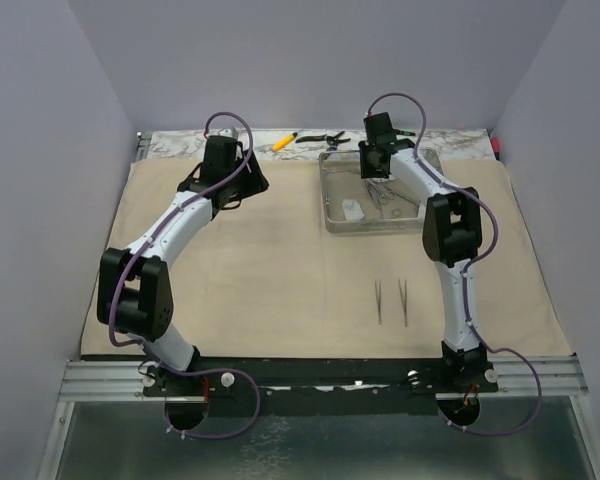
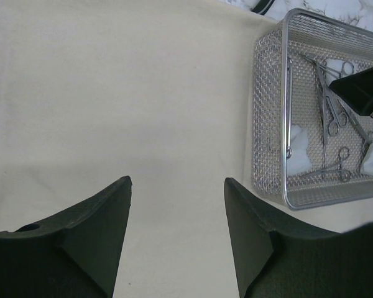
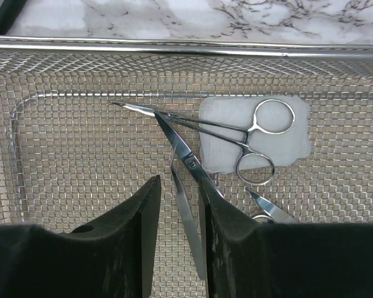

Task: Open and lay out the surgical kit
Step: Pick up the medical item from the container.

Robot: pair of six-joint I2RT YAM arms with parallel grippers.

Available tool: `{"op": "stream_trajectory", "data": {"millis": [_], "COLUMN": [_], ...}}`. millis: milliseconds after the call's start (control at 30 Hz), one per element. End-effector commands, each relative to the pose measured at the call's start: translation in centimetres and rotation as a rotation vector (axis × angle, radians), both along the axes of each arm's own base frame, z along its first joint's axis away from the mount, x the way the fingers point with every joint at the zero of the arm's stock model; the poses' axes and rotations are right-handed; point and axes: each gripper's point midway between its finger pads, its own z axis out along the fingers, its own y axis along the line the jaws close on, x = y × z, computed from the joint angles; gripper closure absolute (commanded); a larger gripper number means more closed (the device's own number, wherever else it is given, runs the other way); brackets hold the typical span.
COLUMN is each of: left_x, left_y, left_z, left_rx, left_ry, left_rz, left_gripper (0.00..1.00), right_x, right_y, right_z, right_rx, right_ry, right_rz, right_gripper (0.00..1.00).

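Note:
The beige cloth wrap (image 1: 260, 270) lies spread flat across the table. On it at the back right stands the tray (image 1: 332, 215), which is wire mesh (image 3: 186, 49). My right gripper (image 3: 179, 183) reaches down into it, its jaws narrowly open around thin tweezers (image 3: 186, 217), with a gap on the left side. Ring-handled clamps (image 3: 247, 131) lie partly on a white gauze (image 3: 286, 143). Two more tweezers (image 1: 378, 300) (image 1: 403, 300) lie side by side on the cloth. My left gripper (image 2: 177, 181) hovers open over bare cloth, left of the tray (image 2: 267, 124).
A yellow pen (image 1: 284, 141) and black-handled pliers (image 1: 322, 137) lie on the marbled strip (image 1: 180, 143) behind the cloth. Grey walls close in on both sides and the back. More clamps (image 2: 336, 164) and gauze (image 2: 297, 149) sit in the tray.

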Motion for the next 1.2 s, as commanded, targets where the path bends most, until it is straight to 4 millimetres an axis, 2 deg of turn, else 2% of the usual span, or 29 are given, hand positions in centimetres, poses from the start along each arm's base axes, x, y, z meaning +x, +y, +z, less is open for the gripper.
{"op": "stream_trajectory", "data": {"millis": [0, 267, 600, 767, 867, 933, 1100, 1167], "left_x": [0.6, 0.7, 0.6, 0.2, 0.1, 0.1, 0.1, 0.0], "left_y": [-0.2, 0.1, 0.8, 1.2, 1.4, 1.5, 1.7, 1.7], "left_z": [0.5, -0.7, -0.3, 0.0, 0.4, 0.8, 2.2, 2.7], "left_rx": [-0.025, -0.026, -0.027, -0.027, -0.027, -0.027, -0.030, -0.034], "left_ry": [0.007, 0.040, 0.034, 0.030, 0.022, 0.013, -0.020, -0.031], "left_rz": [-0.008, -0.004, 0.003, 0.007, 0.010, 0.012, 0.012, 0.010], "left_gripper": [0.37, 0.37, 0.37, 0.37, 0.37, 0.37, 0.37, 0.37], "right_x": [-0.1, -1.2, -1.2, -0.9, -0.4, -0.2, 0.1, 0.1], "right_y": [0.4, 0.1, -0.3, -0.7, -0.4, 0.0, 0.6, 0.6], "right_z": [-1.6, -3.9, -5.2, -5.0, -3.4, -1.7, 4.2, 7.4], "right_rx": [0.020, 0.010, -0.016, -0.040, -0.024, -0.002, 0.061, 0.088], "right_ry": [0.037, 0.096, 0.126, 0.118, 0.086, 0.051, -0.081, -0.155], "right_rz": [0.045, 0.062, 0.042, 0.038, 0.050, 0.057, 0.063, 0.058], "right_gripper": [0.68, 0.72, 0.72, 0.83, 0.93, 0.94, 0.96, 0.96]}}
